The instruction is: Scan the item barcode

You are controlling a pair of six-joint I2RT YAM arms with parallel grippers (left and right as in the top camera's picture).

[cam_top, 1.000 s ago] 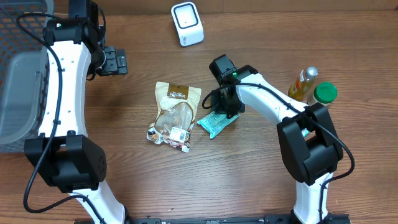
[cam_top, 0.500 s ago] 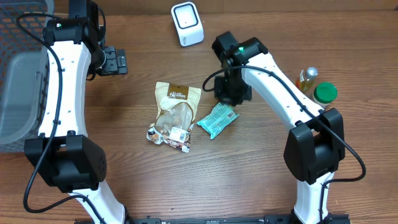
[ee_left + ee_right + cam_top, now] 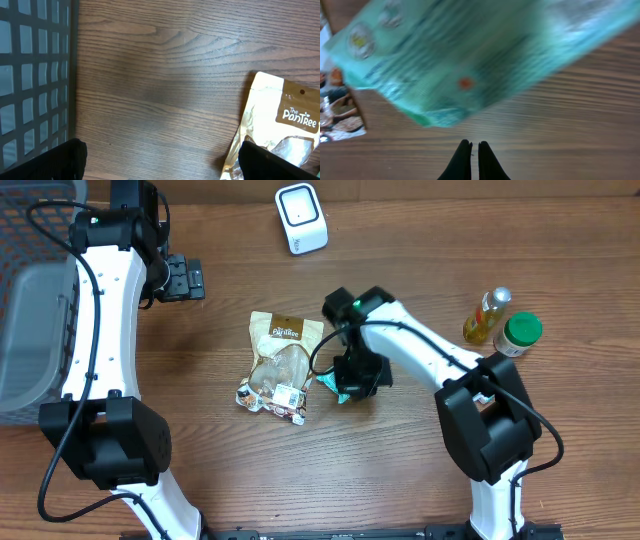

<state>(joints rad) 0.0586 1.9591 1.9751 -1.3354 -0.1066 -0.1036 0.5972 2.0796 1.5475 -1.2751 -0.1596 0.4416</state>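
A teal snack packet (image 3: 470,55) lies flat on the wooden table and fills the upper part of the right wrist view. My right gripper (image 3: 475,155) is shut just short of its edge, with nothing between the fingers. From overhead, the right gripper (image 3: 358,375) covers most of the teal packet (image 3: 326,380). A tan Pantree pouch (image 3: 280,365) lies just to the packet's left. The white barcode scanner (image 3: 301,218) stands at the back. My left gripper (image 3: 185,278) hovers open at the back left, and the pouch (image 3: 280,120) lies by its right fingertip (image 3: 280,162).
A grey wire basket (image 3: 30,310) takes up the left edge and appears again as the basket (image 3: 30,75) in the left wrist view. An oil bottle (image 3: 487,315) and a green-lidded jar (image 3: 520,332) stand at the right.
The right gripper swung toward the back, then came down over the teal packet while its jaws closed fully. The left arm has not moved.
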